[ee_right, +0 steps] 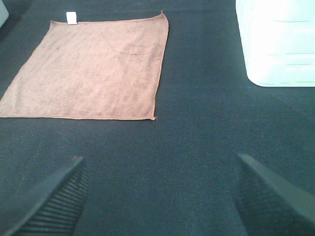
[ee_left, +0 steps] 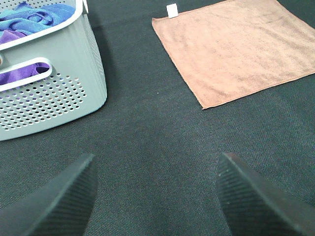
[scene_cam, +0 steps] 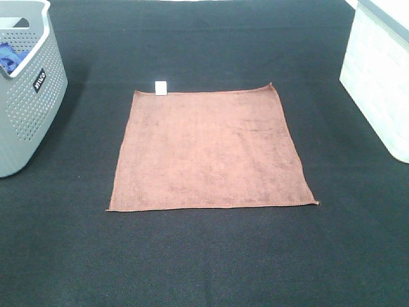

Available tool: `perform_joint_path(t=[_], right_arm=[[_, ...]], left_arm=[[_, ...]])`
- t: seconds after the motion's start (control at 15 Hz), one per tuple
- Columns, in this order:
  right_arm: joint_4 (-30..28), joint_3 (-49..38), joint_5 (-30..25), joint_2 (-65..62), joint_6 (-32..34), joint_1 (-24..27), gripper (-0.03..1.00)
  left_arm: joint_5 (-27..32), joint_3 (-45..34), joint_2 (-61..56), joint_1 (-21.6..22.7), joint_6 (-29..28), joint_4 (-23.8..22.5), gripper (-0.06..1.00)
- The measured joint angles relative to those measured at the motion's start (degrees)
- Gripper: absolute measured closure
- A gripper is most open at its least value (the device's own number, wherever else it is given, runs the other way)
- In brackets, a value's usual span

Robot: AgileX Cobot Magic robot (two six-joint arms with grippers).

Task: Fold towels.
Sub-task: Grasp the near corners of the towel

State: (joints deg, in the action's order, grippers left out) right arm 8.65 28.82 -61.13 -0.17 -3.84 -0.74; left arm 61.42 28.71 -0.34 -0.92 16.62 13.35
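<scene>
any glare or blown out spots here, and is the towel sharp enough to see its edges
Right wrist: the white bin is blown out, most surface detail lost; the towel is evenly lit, hem clear. Exterior high: a little soft, no hard shadows, towel edges readable. Left wrist: the grey basket is sharp, its holes distinct.

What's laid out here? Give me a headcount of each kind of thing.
Rust-brown square microfibre towel, spread flat: 1
Containers: 2 (grey perforated plastic basket, white plastic bin)
Robot hands, both open: 2 (left hand, right hand)
Total: 5
Blue and purple cloths heaped in the grey basket: too bundled to count.
</scene>
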Motion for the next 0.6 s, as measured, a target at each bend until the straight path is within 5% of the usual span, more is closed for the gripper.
perform_joint_path(t=[0.6], right_arm=[[0.0, 0.0, 0.0, 0.0, 0.0, 0.0, 0.21]], left_arm=[[0.0, 0.0, 0.0, 0.0, 0.0, 0.0, 0.28]])
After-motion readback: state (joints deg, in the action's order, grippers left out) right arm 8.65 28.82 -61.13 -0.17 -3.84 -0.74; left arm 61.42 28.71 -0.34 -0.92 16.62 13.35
